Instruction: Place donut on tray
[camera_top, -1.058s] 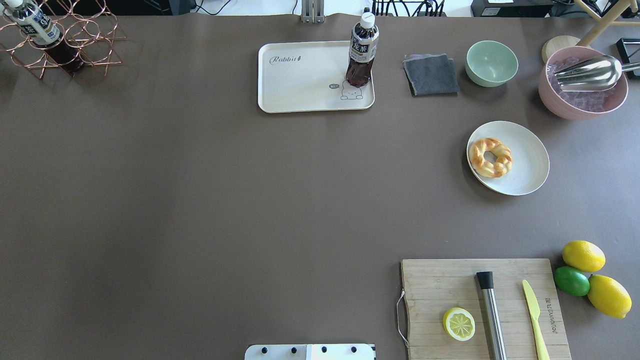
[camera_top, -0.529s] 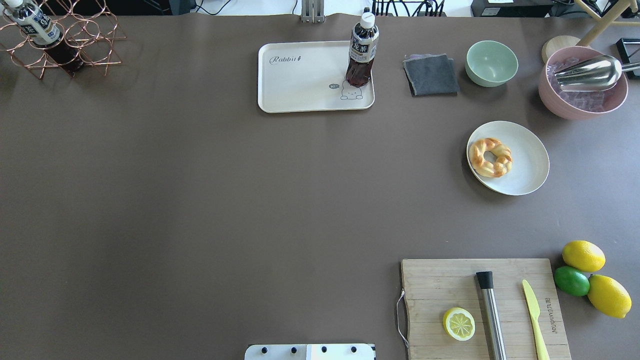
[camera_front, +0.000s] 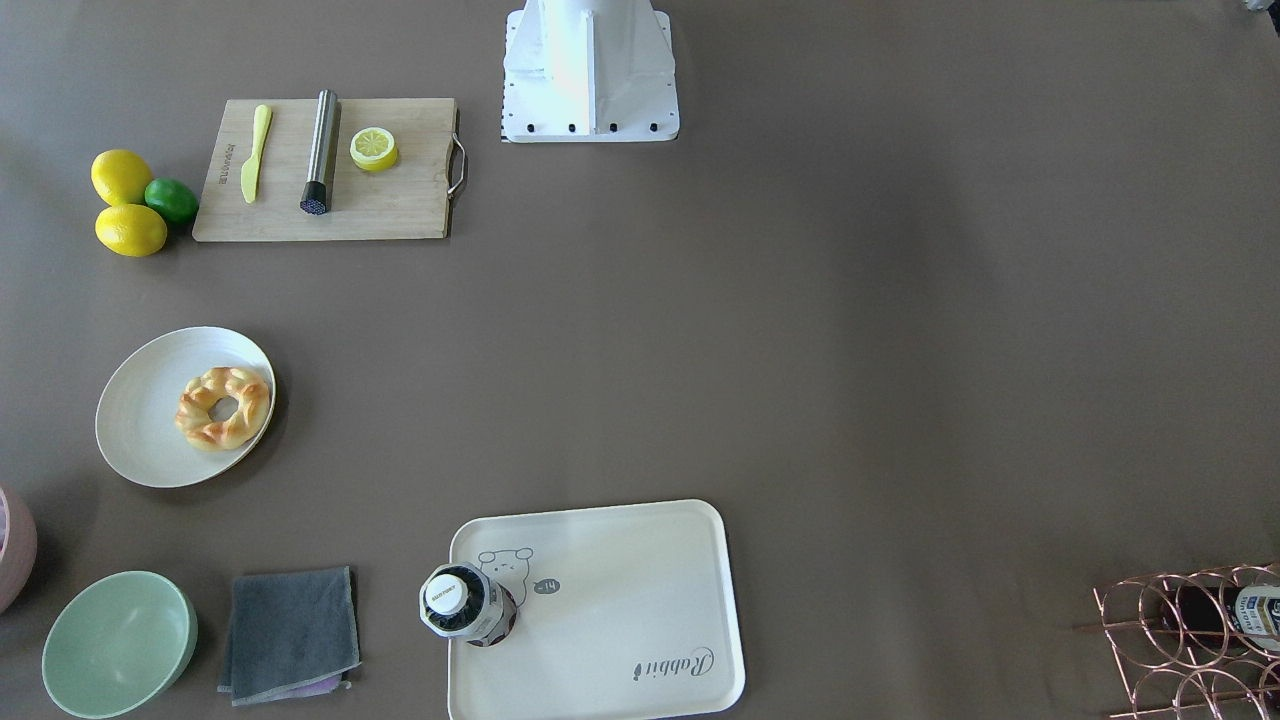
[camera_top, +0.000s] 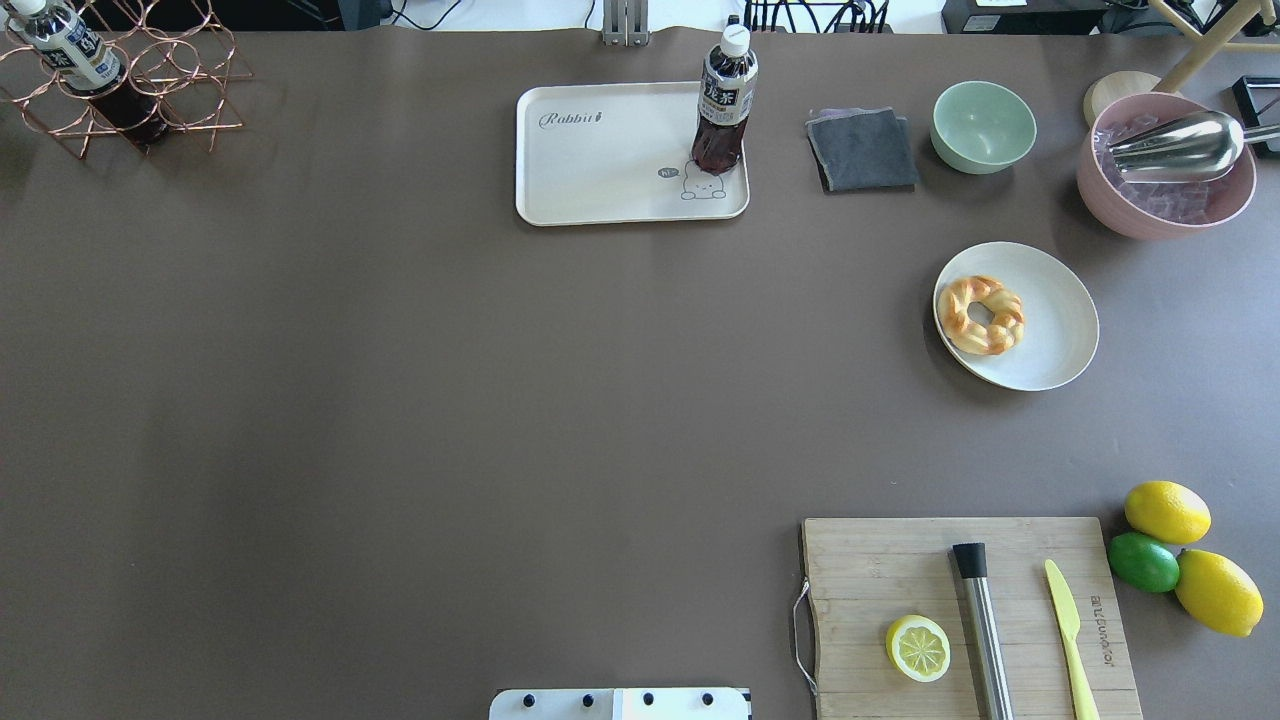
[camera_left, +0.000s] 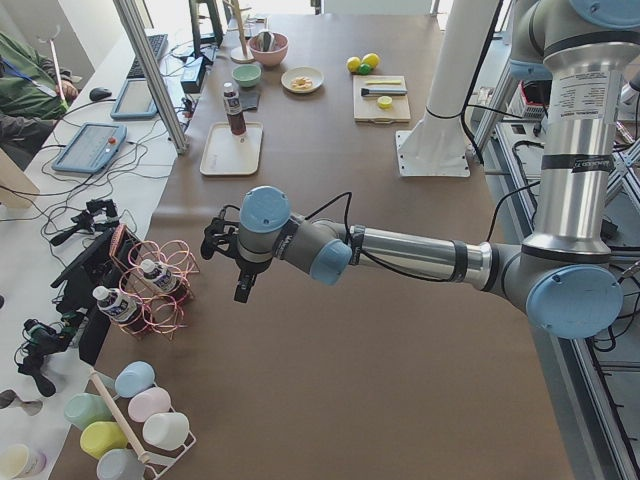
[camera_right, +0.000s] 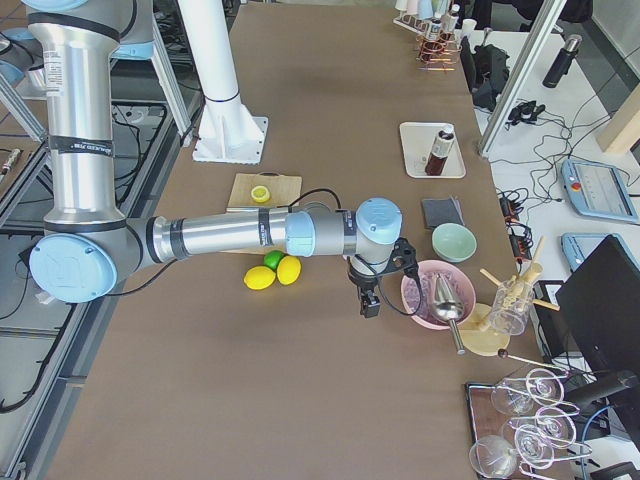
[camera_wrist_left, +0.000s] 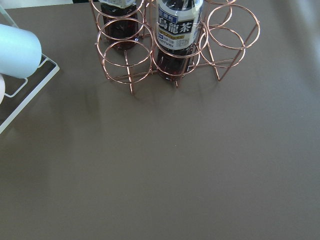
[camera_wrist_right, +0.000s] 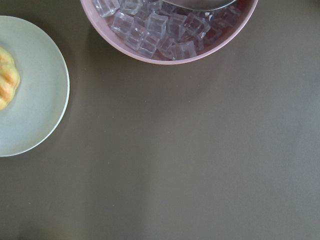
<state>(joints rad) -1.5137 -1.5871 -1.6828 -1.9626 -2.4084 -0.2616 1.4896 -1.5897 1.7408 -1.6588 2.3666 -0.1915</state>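
Found the task unstarted: spotted the donut lying untouched on the round plate near the bench's right edge, well apart from the tray at the far edge, and saw both the left claw and the right claw spread wide.

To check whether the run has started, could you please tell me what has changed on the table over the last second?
Nothing visibly changed in the overhead view. The golden-brown braided ring donut lies on the round off-white plate as before, and the cream-white rectangular tray holds only the upright dark tea bottle. No arm shows there.
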